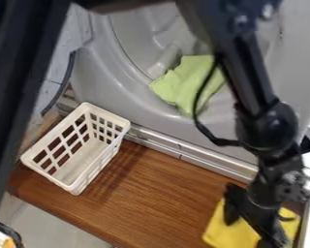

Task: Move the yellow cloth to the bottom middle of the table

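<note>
Gripper (251,232), near R: jaws spread, over yellow cloth (221,233) at near R of wooden tbl (145,198). White basket (47,174) at L; green cloth (189,80) on far gray surf. (128,94).

The surface (145,198) is brown wood with a visible grain, set at a slant. Along its upper edge runs a silvery metal strip (196,162) with a bright sheen. Beyond that strip stands a grey washing machine (118,92), its smooth front curving around a large round hollow. Left of the machine, a pale wall (49,87) shows lines like joints, with a dark hose (68,72) bending down near it. Pale grey floor (51,225) lies below the surface's lower-left edge.
</note>
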Controlling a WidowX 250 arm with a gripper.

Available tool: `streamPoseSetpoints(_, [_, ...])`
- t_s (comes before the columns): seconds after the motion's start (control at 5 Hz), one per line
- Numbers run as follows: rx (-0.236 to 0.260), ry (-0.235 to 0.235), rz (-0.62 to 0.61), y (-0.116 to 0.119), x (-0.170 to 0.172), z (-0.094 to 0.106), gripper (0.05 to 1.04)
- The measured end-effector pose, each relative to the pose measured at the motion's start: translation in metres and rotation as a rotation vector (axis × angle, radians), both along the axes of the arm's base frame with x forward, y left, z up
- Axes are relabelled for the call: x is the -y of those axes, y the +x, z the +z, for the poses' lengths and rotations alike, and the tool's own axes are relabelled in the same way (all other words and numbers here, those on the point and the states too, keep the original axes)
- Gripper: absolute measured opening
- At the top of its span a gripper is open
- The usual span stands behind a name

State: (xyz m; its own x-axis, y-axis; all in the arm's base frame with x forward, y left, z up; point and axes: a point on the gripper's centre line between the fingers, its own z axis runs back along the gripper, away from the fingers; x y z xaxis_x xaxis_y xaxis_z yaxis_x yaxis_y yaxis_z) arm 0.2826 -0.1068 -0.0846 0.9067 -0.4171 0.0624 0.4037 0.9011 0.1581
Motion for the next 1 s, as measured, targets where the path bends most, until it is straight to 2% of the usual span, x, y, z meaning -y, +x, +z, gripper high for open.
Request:
streamPoseSetpoints(0.2, [0.022,0.059,0.059,0.004,-0.059,0.004,1.001])
streamPoseSetpoints(0.4, [0.026,0.097,0.121,0.0,-0.11,0.006,1.001])
streamPoseSetpoints(0.6, [0.018,0.09,0.163,-0.004,-0.134,0.005,1.001])
streamPoseSetpoints(1.0, [-0.023,0.028,0.11,-0.009,-0.123,0.003,1.001])
